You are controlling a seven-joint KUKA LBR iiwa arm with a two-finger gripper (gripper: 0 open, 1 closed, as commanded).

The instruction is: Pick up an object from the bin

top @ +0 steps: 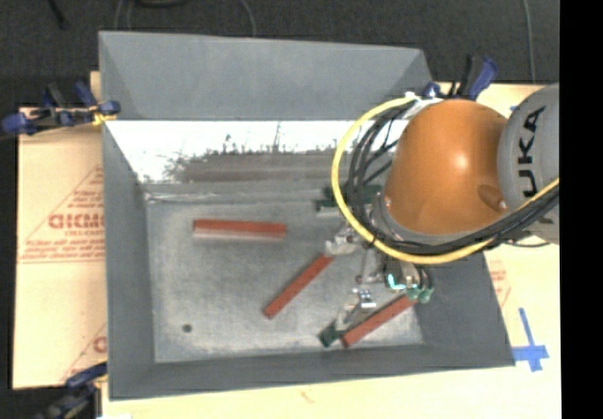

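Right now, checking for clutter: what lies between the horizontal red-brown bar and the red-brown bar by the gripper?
A third red-brown bar, lying diagonally on the bin floor, as the camera view shows.

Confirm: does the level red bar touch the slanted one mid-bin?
No: the level red bar lies apart from the slanted bar, with bare bin floor between them.

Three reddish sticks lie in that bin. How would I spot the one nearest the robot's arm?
In the grey bin, look to the lower right corner, below the arm's orange cover. A reddish-brown stick lies slanted there. Unlike the level stick and the middle stick, it sits closest to the lower wall.
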